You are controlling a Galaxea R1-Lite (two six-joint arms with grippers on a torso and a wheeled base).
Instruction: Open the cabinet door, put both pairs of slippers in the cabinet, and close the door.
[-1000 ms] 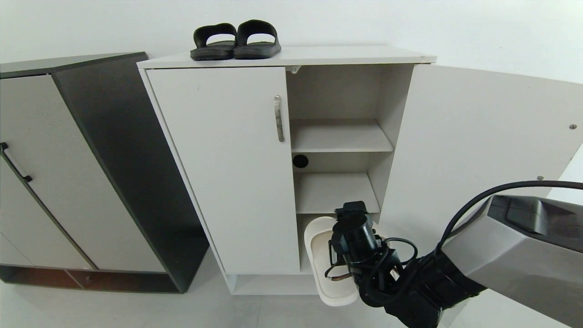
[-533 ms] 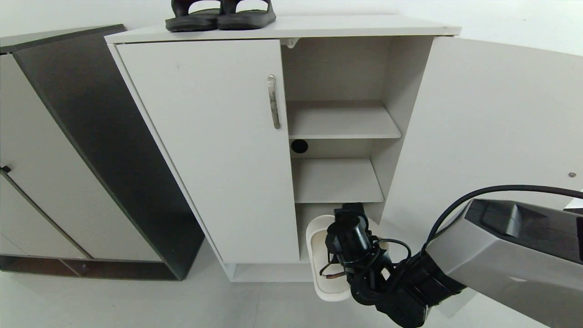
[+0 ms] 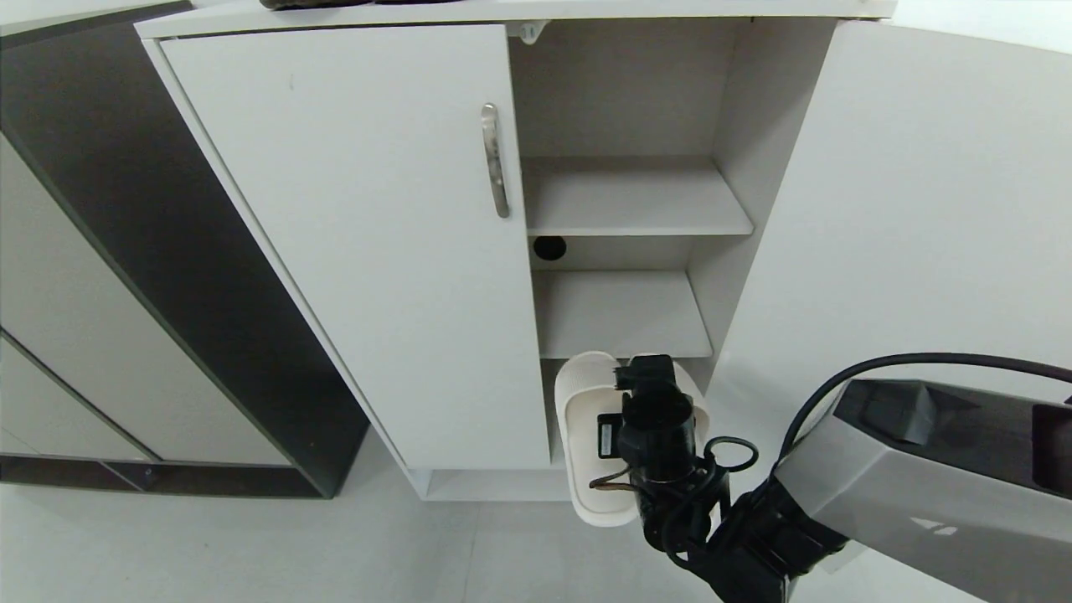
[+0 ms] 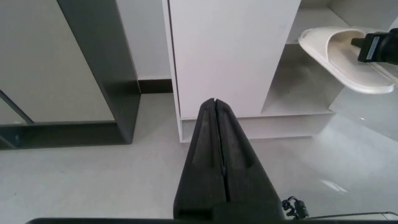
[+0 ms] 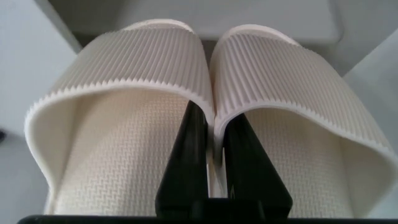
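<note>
The white cabinet (image 3: 352, 251) has its left door shut and its right door (image 3: 904, 209) swung wide open. My right gripper (image 3: 645, 373) is shut on a pair of white slippers (image 3: 586, 427), pinching their inner edges together (image 5: 213, 118). The slippers hang toe-first at the mouth of the bottom compartment (image 3: 548, 394), just under the lower shelf (image 3: 620, 314). A dark sliver of the black slippers (image 3: 289, 3) shows on the cabinet top. My left gripper (image 4: 214, 118) is shut and holds nothing, low over the floor before the cabinet base. From there the white slippers (image 4: 342, 53) appear off to one side.
A dark grey cabinet (image 3: 167, 251) stands against the white one on the left. The upper shelf (image 3: 628, 201) and the lower shelf are bare. The closed door carries a metal handle (image 3: 494, 159). Pale floor (image 3: 251, 544) lies open in front.
The head camera has moved closer and tilted down, so the cabinet top slid to the upper edge of the picture. The right gripper keeps the white slippers, now squarer to the bottom opening.
</note>
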